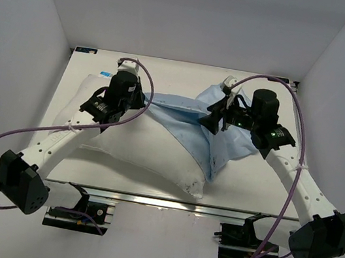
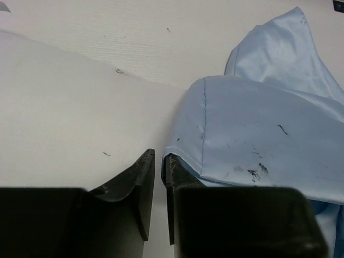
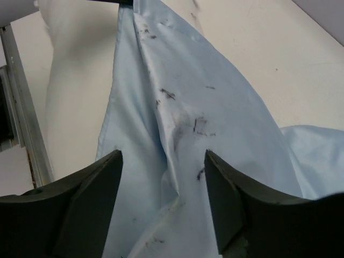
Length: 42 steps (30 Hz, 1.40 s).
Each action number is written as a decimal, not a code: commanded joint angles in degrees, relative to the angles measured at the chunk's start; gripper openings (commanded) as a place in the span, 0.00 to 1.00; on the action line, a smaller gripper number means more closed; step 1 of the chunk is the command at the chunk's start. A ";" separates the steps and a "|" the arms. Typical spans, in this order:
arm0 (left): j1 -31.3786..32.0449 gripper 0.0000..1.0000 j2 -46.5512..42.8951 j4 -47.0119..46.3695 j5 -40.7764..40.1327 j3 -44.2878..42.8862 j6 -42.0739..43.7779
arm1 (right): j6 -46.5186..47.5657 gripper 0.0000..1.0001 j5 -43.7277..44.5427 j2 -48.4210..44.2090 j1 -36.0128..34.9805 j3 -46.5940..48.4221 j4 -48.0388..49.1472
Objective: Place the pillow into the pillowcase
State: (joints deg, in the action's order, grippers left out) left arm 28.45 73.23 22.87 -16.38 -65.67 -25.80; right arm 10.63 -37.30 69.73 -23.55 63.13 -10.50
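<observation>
The plump white rectangular fabric pillow (image 1: 149, 148) lies centre-left on the pale bench (image 1: 248, 188). The thin, wrinkled light blue fabric pillowcase (image 1: 191, 115) overlaps its upper right. The left hand (image 2: 159, 158), fingers a slit apart, sits at the pillowcase hem; I cannot tell whether it grips. The right hand (image 3: 161, 154) gapes wide over blue fabric, holding nothing.

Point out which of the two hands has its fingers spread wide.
The right hand: its fingers stand wide apart over the wrinkly light blue fabric pillowcase. The left hand shows only a narrow slit between its fingers.
</observation>
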 commanded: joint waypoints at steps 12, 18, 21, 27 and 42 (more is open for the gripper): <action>-0.32 0.39 -8.54 0.68 3.99 2.65 -1.53 | 12.82 0.79 18.92 11.73 -17.40 15.87 1.46; -0.32 0.39 -10.47 1.74 3.11 2.91 -1.97 | 21.42 0.80 20.95 16.05 -19.07 19.31 -4.08; -0.32 0.40 -11.53 2.44 2.67 3.09 -2.23 | 25.57 0.81 24.18 16.05 -19.60 18.34 -5.32; -0.32 0.44 -14.25 4.98 2.32 3.79 -2.41 | 31.38 0.76 28.77 17.19 -19.87 17.73 -5.58; -0.32 0.64 -21.46 12.72 5.66 5.37 -0.83 | 34.01 0.67 26.84 23.78 -20.22 22.12 -9.79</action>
State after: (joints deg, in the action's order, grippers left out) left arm 28.27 53.04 33.34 -12.56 -61.21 -27.44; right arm 42.96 -9.23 93.93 -43.20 81.71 -18.59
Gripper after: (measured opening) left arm 0.637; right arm 0.661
